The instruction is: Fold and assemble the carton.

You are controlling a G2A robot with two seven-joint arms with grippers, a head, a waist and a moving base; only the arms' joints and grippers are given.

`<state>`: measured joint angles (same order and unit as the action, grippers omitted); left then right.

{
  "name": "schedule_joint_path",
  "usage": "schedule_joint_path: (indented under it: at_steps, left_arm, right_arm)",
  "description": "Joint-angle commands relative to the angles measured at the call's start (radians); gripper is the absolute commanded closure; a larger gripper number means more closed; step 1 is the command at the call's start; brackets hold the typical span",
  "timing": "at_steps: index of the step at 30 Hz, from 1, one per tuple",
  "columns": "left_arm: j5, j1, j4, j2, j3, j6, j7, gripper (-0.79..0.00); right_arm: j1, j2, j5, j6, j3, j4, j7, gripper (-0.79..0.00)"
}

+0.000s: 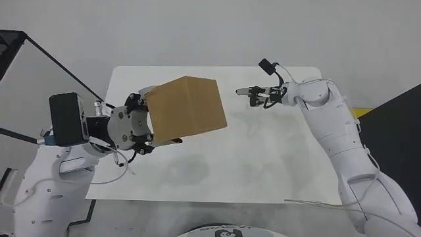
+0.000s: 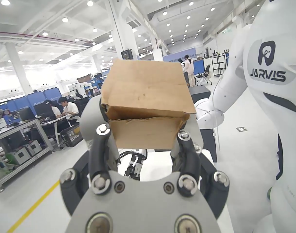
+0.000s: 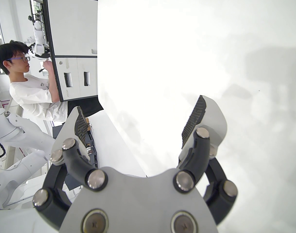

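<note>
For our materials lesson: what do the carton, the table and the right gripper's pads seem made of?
The carton: brown cardboard, matte, with frayed, torn edges at its open flap. The table: smooth white top, perhaps laminate, with a bright glare. The pads of the right gripper: black and ribbed, likely rubber.

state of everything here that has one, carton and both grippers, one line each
carton: opened up into a box shape, gripped at one end, with a gap showing between the flaps at that end
left gripper: shut on the carton, one finger on either side
right gripper: open, holding nothing, apart from the carton
</note>
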<state>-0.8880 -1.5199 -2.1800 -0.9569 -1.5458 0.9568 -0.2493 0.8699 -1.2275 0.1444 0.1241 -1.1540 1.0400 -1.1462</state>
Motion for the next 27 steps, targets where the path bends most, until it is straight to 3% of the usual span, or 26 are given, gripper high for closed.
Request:
schedule_joint_path:
  at_steps: [1,6,11,20,23,27]
  left_arm:
    - [-0.004,0.000,0.001,-0.001,-0.003,-0.007,0.005,0.000]
    - [-0.102,0.001,0.007,0.001,-0.041,-0.093,0.125,0.000]
    - [-0.185,0.016,-0.026,0.009,-0.086,-0.109,0.275,0.000]
    - [-0.228,0.036,-0.068,0.010,-0.093,-0.105,0.283,0.000]
    - [-0.228,0.046,-0.078,0.014,-0.077,-0.092,0.354,0.000]
    - [-0.074,0.067,-0.055,0.020,-0.043,-0.132,0.570,0.000]
  right_arm:
    - [0.000,0.000,0.000,0.000,0.000,0.000,0.000,-0.785]
    - [0.000,0.000,0.000,0.000,0.000,0.000,0.000,-0.785]
    - [0.000,0.000,0.000,0.000,0.000,0.000,0.000,-0.785]
    - [0.000,0.000,0.000,0.000,0.000,0.000,0.000,-0.785]
    - [0.000,0.000,0.000,0.000,0.000,0.000,0.000,-0.785]
    - [0.000,0.000,0.000,0.000,0.000,0.000,0.000,-0.785]
